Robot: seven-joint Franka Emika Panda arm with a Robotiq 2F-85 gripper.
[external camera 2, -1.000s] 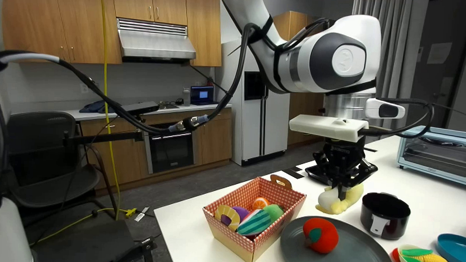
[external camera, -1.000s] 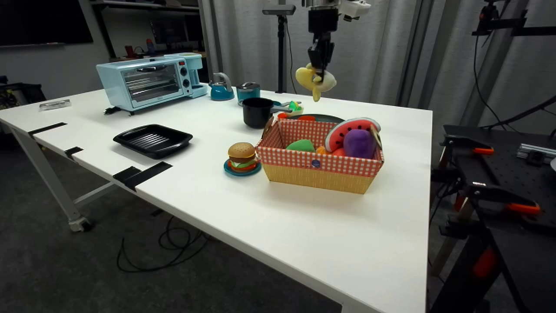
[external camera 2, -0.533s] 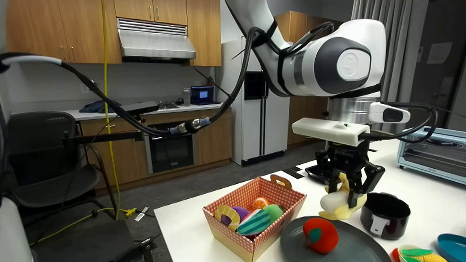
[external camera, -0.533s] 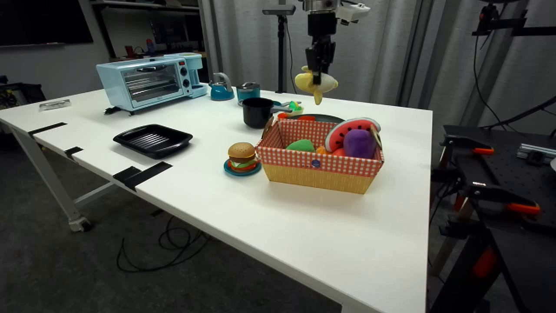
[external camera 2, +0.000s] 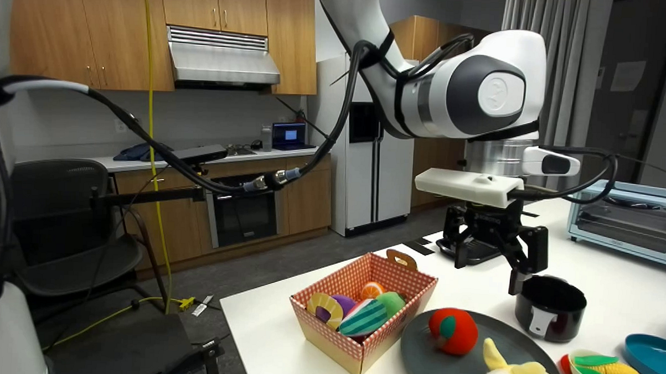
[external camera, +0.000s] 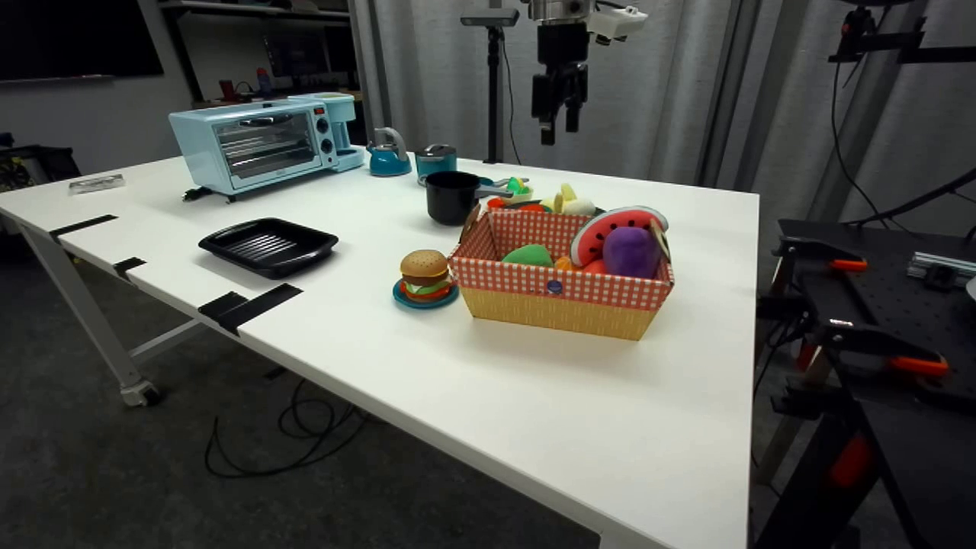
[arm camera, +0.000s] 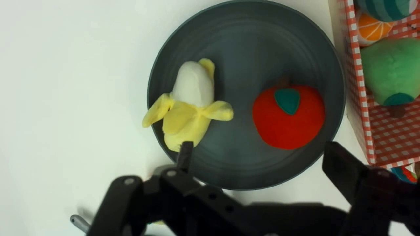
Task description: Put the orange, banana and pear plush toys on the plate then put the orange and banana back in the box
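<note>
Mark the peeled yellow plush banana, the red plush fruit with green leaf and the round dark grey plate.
Peeled yellow plush banana [arm camera: 182, 116]: wrist view, its yellow peel.
Red plush fruit with green leaf [arm camera: 289, 127]: wrist view, its red body.
Round dark grey plate [arm camera: 242, 65]: wrist view, its bare surface.

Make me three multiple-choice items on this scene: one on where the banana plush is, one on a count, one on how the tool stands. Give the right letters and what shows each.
1. Where is the banana plush?
A) in the box
B) on the plate
C) in the black pot

2. How many things lie on the plate?
A) two
B) three
C) five

3. How does the tool stand?
A) shut on something
B) shut, holding nothing
C) open, holding nothing

1 B: the wrist view shows it lying there.
2 A: the wrist view shows only the banana plush and a red plush.
3 C: in an exterior view the fingers stand apart with nothing gripped between them.
</note>
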